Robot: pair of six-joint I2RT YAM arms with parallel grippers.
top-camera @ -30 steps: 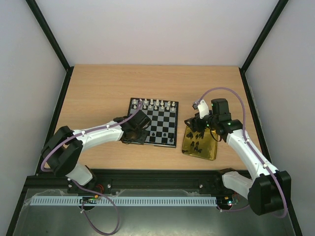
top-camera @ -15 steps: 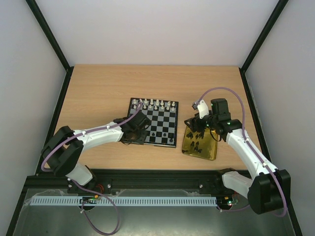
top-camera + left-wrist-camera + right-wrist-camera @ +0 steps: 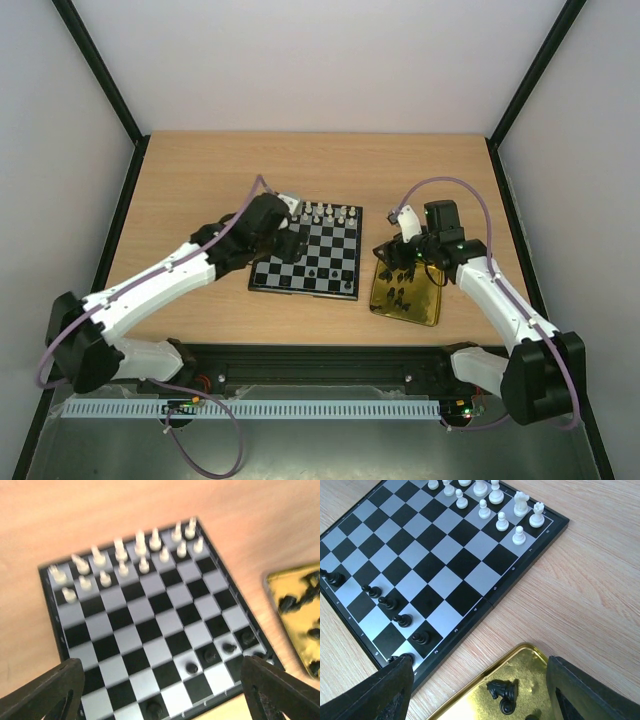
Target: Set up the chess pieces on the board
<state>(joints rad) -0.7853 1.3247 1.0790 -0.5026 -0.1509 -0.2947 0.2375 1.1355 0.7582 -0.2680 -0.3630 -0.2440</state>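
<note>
The board [image 3: 300, 289] lies mid-table. White chess pieces [image 3: 325, 213] fill its two far rows. Several black pawns [image 3: 385, 601] stand along the near side, and one more black piece [image 3: 154, 709] sits at the near edge. My left gripper [image 3: 292, 243] hovers over the board's left part, open [image 3: 165, 695], with nothing between its fingers [image 3: 50, 690]. My right gripper [image 3: 392, 256] hangs open [image 3: 487, 690] above the gap between the board and the gold tray. A black knight [image 3: 502, 690] lies on its side in the tray below it.
The gold tray [image 3: 432, 312] sits right of the board, its rim [image 3: 485, 675] close to the board's corner, with several loose black pieces [image 3: 403, 296] inside. Black frame posts and white walls close in the table on three sides.
My left gripper has opened and risen from the board's near-left corner, swinging farther over the board's left side. The right arm has barely shifted.
</note>
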